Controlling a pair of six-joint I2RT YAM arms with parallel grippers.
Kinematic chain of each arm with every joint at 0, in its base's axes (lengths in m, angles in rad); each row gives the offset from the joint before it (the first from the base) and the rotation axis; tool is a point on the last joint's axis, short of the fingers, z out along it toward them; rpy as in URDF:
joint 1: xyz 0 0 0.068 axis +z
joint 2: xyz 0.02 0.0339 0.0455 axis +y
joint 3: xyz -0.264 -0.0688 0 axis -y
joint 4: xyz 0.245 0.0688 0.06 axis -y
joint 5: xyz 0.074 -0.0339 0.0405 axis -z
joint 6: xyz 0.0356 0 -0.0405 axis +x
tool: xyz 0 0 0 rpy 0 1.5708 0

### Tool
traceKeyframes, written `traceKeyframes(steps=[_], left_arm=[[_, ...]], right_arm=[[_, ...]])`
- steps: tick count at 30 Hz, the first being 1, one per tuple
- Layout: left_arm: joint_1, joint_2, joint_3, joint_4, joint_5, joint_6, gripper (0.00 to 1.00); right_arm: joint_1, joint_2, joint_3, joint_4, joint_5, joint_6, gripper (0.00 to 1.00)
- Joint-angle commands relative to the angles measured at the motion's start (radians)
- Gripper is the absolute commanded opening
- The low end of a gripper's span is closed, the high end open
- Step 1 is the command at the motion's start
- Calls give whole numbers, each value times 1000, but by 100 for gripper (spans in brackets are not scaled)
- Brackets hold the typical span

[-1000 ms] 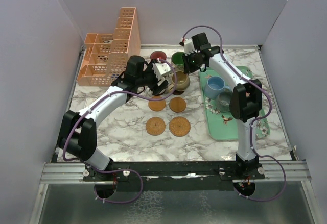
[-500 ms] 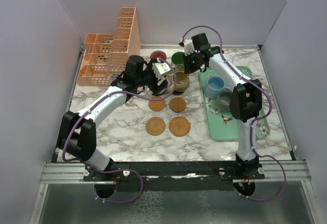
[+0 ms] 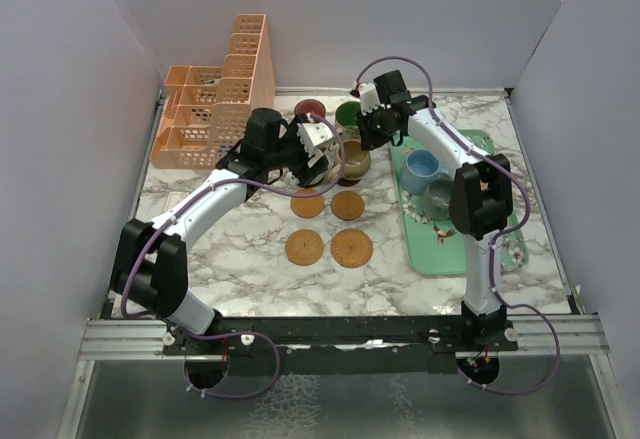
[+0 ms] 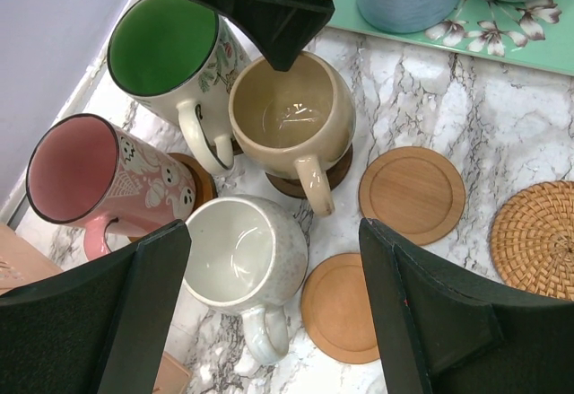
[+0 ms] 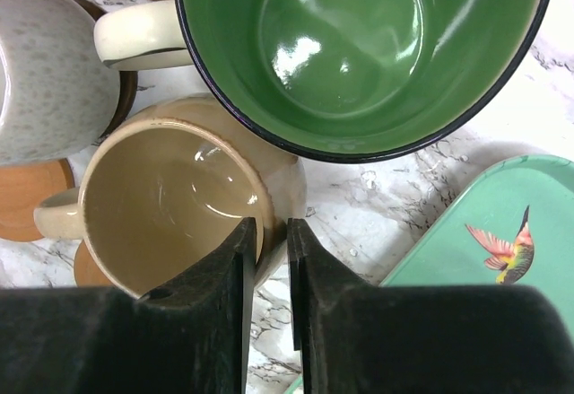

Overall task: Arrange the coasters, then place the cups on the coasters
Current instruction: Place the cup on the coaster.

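A tan cup (image 4: 289,113) stands on a dark coaster beside a green-lined cup (image 4: 163,46), a red-lined cup (image 4: 73,168) and a cream cup (image 4: 238,250). My right gripper (image 5: 272,223) is open by a narrow gap, its jaws astride the tan cup's (image 5: 170,205) rim on the tray side. My left gripper (image 4: 273,232) hangs wide open over the cream cup, touching nothing. Two bare wooden coasters (image 3: 307,203) (image 3: 347,204) lie in front of the cups, with a third (image 3: 304,248) and a woven one (image 3: 351,248) nearer me. A blue cup (image 3: 420,167) and a grey cup (image 3: 440,196) sit on the tray.
The mint-green floral tray (image 3: 455,249) lies at the right. A peach lattice organiser (image 3: 215,99) stands at the back left. Grey walls close in the table on three sides.
The right gripper's jaws have eased apart on the tan cup's rim, and that wrist has shifted slightly down. The left arm has not moved.
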Motion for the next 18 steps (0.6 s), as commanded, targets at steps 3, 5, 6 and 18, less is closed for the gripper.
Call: traceKeyframes(steps=[3,5,6,18], left_arm=[[6,-49,-2,11,0,-2,79],[6,-49,-1,10,-1,-1,79],[6,-49,-2,12,-1,-1,79],[5,-47,-8,17,7,-1,79]], right_arm=[[10,1,-14,15,27,-23,22],[11,8,-14,13,22,-22,22],[10,12,-14,13,22,-20,22],[11,57,27,-1,29,-9,23]])
